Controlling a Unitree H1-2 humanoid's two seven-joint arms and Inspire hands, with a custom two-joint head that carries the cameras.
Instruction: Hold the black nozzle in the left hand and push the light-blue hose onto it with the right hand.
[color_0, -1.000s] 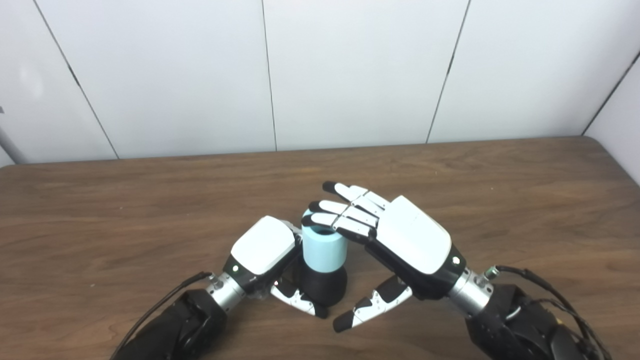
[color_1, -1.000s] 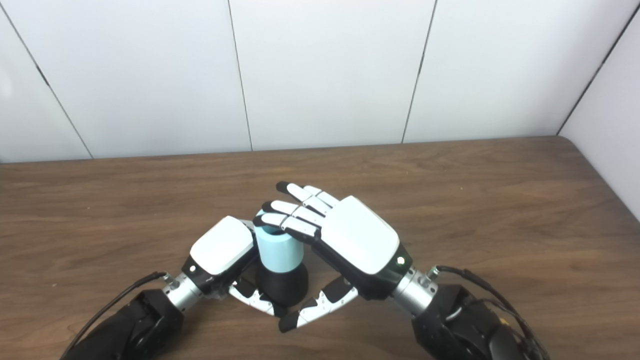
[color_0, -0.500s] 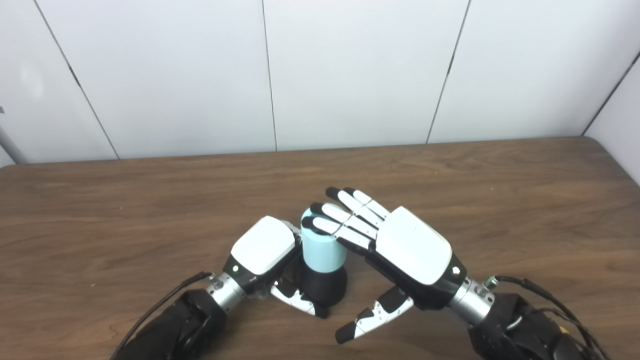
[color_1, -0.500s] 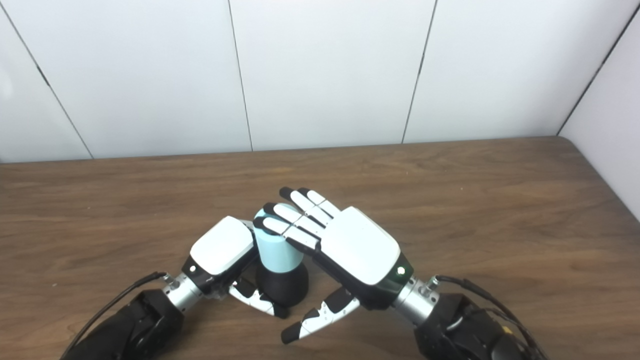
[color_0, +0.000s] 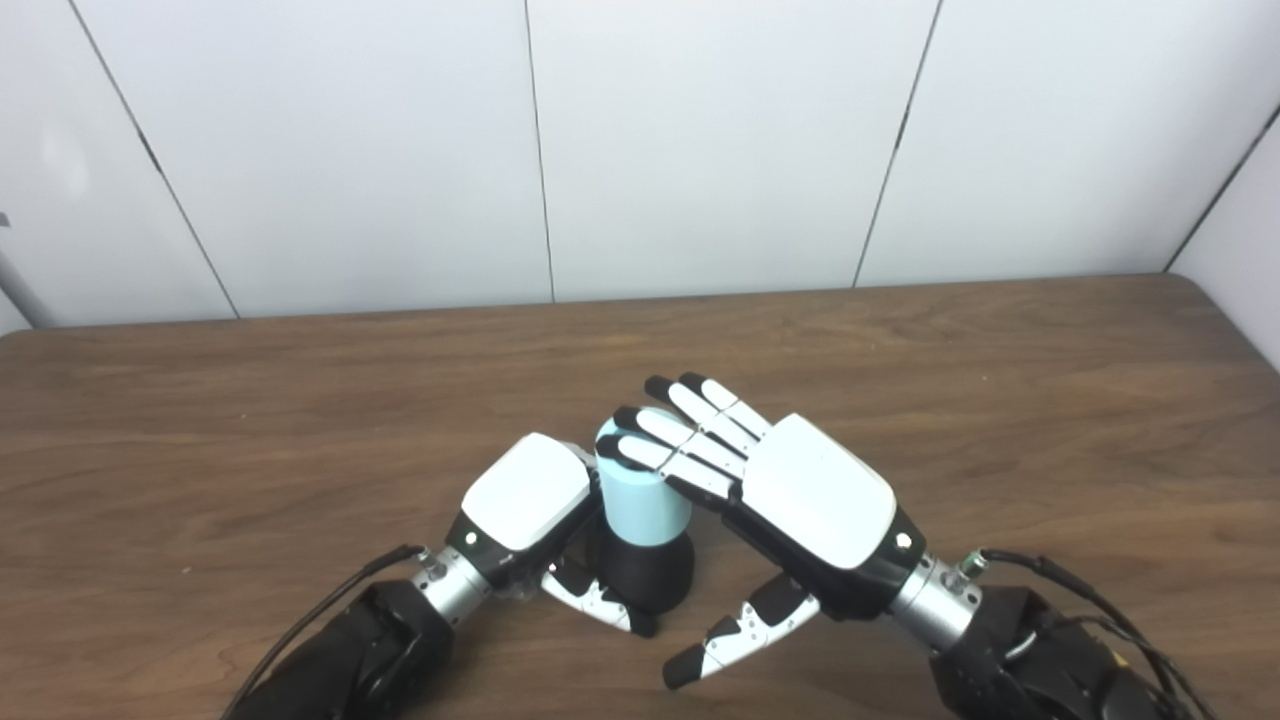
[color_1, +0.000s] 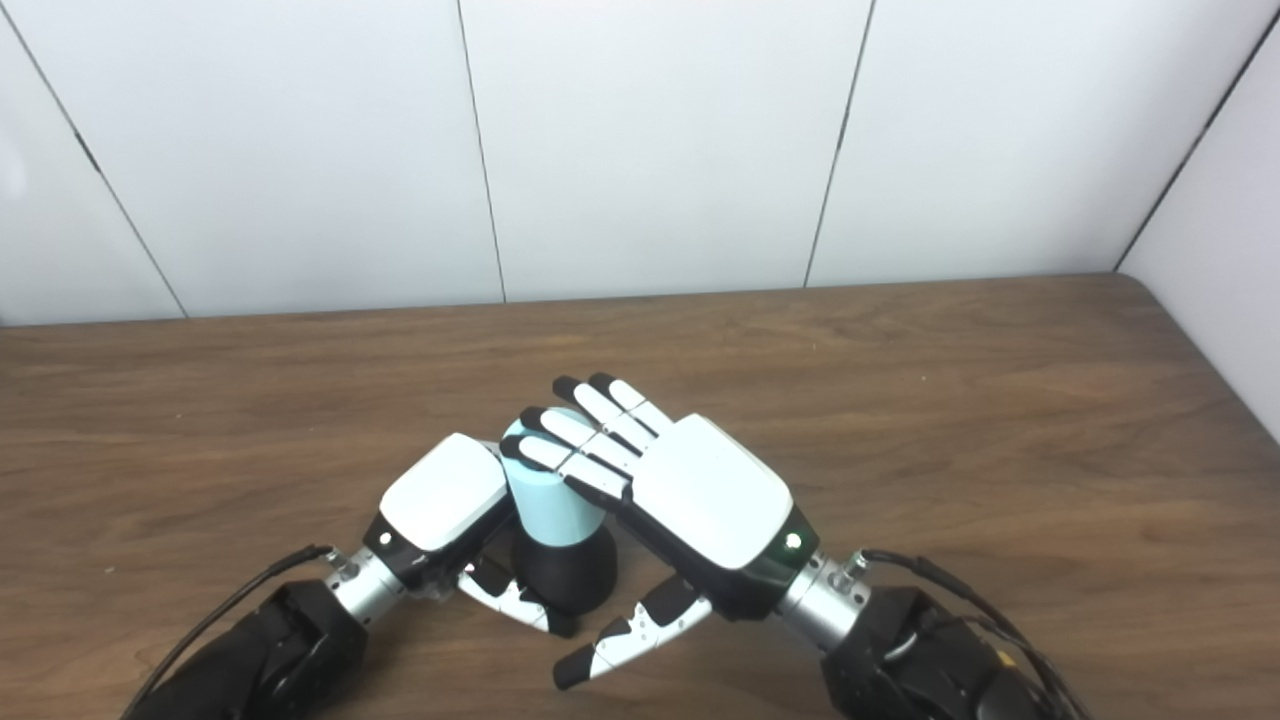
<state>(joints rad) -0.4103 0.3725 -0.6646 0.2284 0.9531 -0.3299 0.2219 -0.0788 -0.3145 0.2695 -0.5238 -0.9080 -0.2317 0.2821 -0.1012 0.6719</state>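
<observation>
pressing flat-fingered right hand (color_0: 800, 495) on light-blue hose (color_0: 640, 500); left hand (color_0: 535, 515) is gripping black nozzle (color_0: 650, 575); off-centre pushing is risking tipping.

Hidden parts near the blue hose

The right hand (color_0: 815, 505) covers the top of the light-blue hose (color_0: 642, 505). The left hand (color_0: 525, 495) hides its own fingers behind the black nozzle (color_0: 650, 575). Both arms are cut off at the bottom edge.

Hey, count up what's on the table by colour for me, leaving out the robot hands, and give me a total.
Light-blue: 1, the hose, standing upright on the nozzle.
Black: 1, the nozzle, under the hose, held by the left robot hand.
Total: 2.
</observation>
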